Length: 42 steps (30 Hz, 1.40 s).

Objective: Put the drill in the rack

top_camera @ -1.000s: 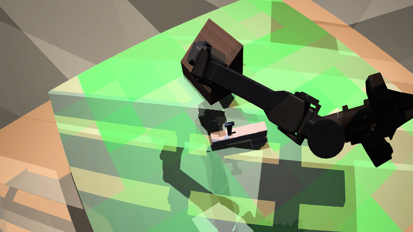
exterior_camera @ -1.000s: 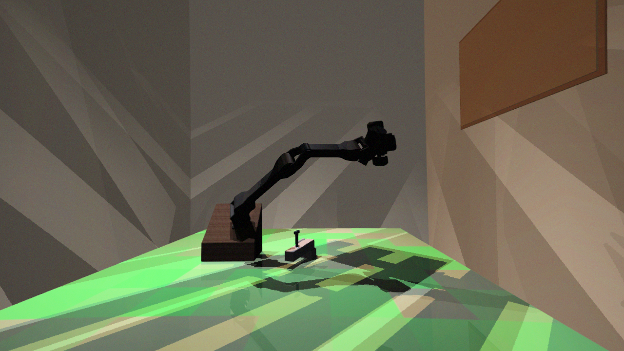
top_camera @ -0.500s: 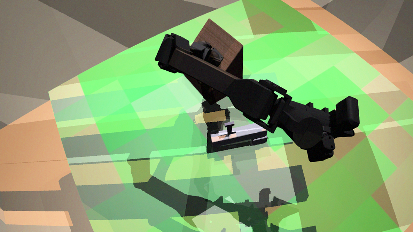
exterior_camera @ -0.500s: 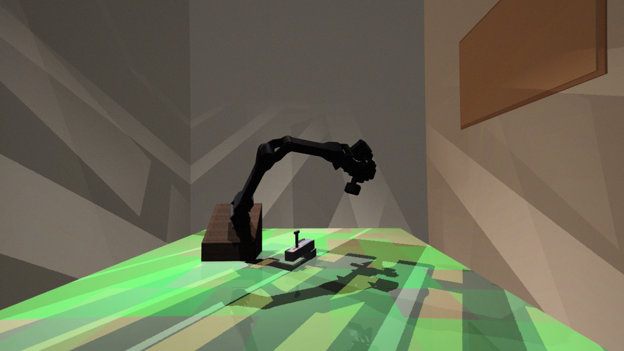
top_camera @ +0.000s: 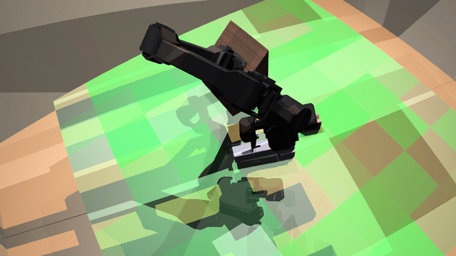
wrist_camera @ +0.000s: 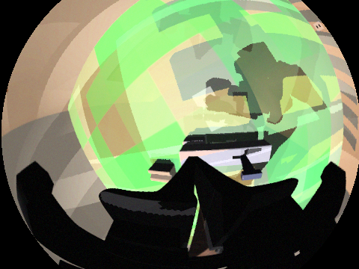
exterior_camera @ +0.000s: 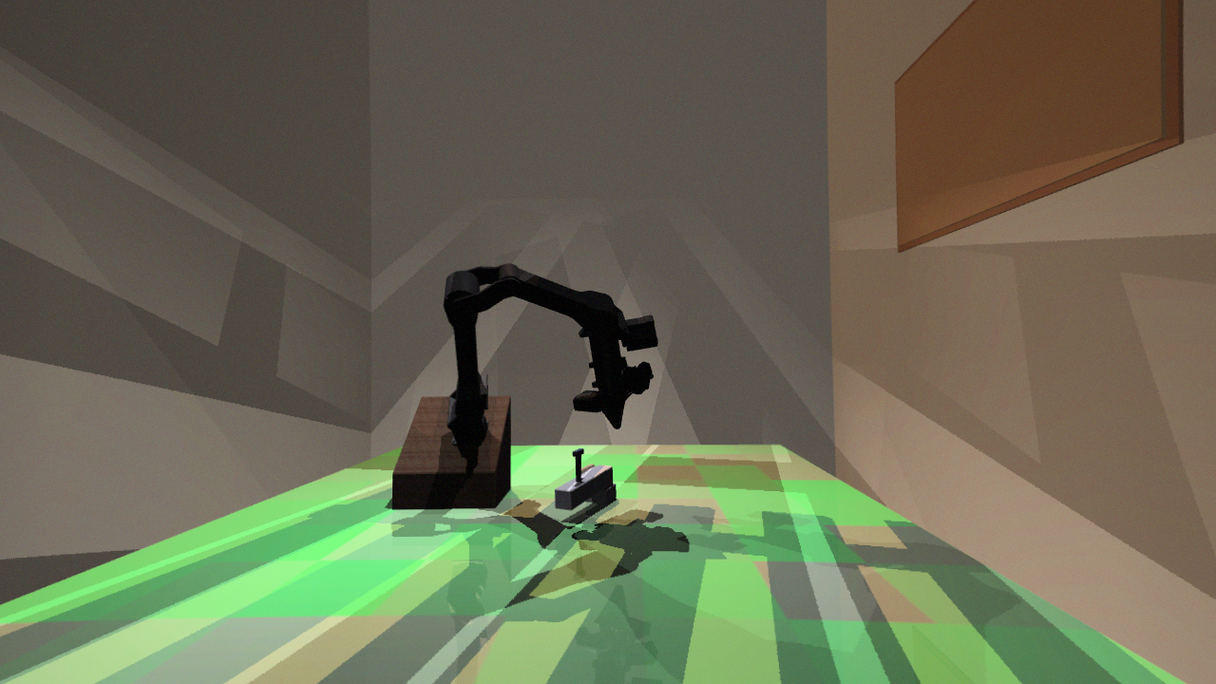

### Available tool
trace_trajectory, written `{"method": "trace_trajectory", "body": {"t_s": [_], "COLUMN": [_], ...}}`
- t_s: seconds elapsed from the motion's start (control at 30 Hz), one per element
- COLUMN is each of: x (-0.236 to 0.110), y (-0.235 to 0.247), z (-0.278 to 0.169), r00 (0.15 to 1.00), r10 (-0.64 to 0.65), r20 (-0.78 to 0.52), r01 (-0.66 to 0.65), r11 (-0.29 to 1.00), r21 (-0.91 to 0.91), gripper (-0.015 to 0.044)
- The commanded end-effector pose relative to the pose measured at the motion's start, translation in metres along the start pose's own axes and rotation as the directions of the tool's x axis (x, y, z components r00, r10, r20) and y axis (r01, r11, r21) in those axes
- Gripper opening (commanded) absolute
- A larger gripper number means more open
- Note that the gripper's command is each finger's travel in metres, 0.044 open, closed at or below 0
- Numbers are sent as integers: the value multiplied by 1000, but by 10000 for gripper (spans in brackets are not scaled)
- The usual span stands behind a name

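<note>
A block with a pale top and dark sides stands on the table. A dark upright T-shaped piece rises from its top near one end. A small dark tab shows at the foot of the T-piece; which part is the key and which the drill I cannot tell. My gripper is shut and empty, pointing down above the block, clear of the T-piece. In the top view the wrist hides the fingertips and part of the block.
A smaller dark-and-pale block lies beside the large block's other end; I cannot tell whether it is the rack. The arm's wooden base stands behind. The patterned green table carries strong shadows.
</note>
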<state>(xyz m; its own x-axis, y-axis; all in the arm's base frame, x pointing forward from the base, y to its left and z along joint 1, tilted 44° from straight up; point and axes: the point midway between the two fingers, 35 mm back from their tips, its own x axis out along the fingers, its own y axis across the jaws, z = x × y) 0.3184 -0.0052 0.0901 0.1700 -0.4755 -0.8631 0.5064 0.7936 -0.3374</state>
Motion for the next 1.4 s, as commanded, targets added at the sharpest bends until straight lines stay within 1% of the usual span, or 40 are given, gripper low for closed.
{"method": "trace_trajectory", "body": {"t_s": [0.0, 0.03, 0.1, 0.27, 0.7, 1.37], "x": [3, 3, 2, 4, 16, 14], "y": [-55, -67, -76, -71, -83, -84], "z": [-28, -34, -39, -38, -39, -35], "r00": [980, 970, 960, 965, 960, 960], "r10": [-200, -244, -278, -263, -279, -279], "r20": [12, 18, 23, 15, 24, 24], "r01": [200, 244, 278, 262, 279, 279], "r11": [973, 959, 946, 952, 946, 946], "r21": [-115, -144, -167, -157, -167, -167], "gripper": [0, 0, 0, 0, 0, 0]}}
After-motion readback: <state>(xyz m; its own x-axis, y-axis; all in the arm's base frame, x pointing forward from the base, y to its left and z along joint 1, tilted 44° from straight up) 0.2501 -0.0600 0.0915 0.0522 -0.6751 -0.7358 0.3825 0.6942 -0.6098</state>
